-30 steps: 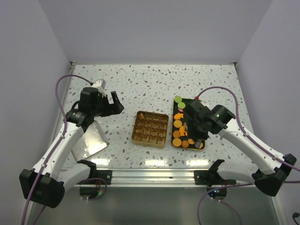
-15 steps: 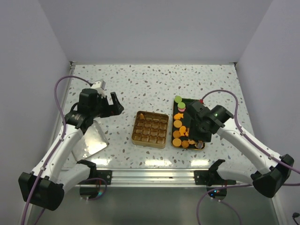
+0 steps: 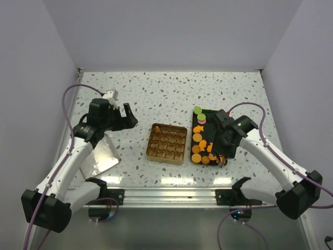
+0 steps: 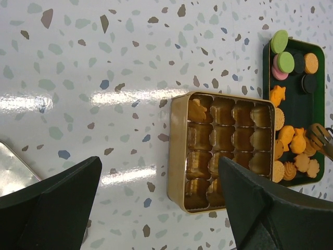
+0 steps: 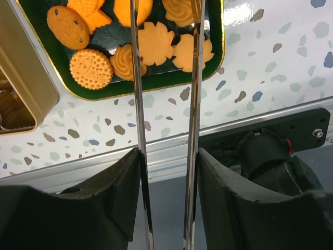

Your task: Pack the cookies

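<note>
Finding the cookies crowding a dark green tray, just right of a gold compartmented tin on the speckled table. Holding a pair of metal tweezers over the flower-shaped pieces at the tray's near end, not showing whether the tips are pinching anything. Clamping those tweezers by both blades in the right gripper, reaching in from the near right on a bent arm and pointing the wrist downward. Hovering well left of the tin with the left gripper, spreading its fingers wide and gripping nothing, leaning the forearm up over a silver lid lying flat.
</note>
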{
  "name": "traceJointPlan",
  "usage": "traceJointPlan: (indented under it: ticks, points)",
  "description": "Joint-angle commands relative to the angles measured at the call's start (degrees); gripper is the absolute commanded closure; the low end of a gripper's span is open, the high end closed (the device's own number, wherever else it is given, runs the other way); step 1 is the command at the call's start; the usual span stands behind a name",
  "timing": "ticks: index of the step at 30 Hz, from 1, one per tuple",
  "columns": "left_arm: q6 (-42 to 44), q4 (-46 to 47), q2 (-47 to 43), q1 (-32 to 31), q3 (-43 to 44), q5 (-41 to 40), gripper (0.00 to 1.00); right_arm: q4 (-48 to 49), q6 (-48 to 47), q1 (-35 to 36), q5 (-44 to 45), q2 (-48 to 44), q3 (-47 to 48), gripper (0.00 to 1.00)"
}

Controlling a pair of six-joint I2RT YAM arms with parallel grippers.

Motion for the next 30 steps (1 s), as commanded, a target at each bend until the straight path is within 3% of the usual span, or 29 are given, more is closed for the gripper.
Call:
traceJointPlan:
  ticks: [1, 9, 30]
  points:
    - [1.76, 2.33, 0.32, -0.24, 1.18, 0.33, 0.0, 2.14, 0.17, -0.19, 0.57, 1.81, 2.92, 0.53]
    - [2.2, 2.51, 1.11, -0.24, 1.45, -0.02, 0.0, 2.49, -0.45, -0.72, 1.46, 3.39, 6.8, 0.55]
    - [2.28, 3.21, 2.34, -0.24, 0.92, -0.54, 0.0, 6.35, -3.7, -1.68, 0.4, 7.96, 3.72, 0.55]
